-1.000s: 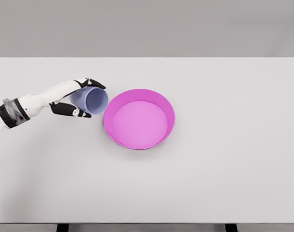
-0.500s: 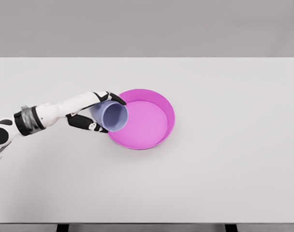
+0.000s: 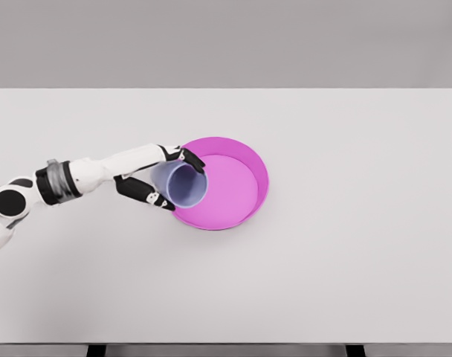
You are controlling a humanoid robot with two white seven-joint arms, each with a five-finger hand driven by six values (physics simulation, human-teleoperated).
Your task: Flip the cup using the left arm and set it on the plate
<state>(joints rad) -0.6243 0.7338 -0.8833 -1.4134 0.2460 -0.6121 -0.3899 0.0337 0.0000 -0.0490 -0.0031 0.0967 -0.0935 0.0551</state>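
Left hand point(image 3: 160, 182) was clamped around the pale blue plastic cup point(image 3: 183, 185), tilted mouth-sideways over the left rim of the round magenta plate point(image 3: 244, 160), mid-desk; uprighting and set-down remained.

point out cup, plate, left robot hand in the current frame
cup point(image 3: 183, 186), head view, inside of its open mouth
plate point(image 3: 230, 182), head view, bare pink floor
left robot hand point(image 3: 157, 180), head view, fingers wrapped around the cup
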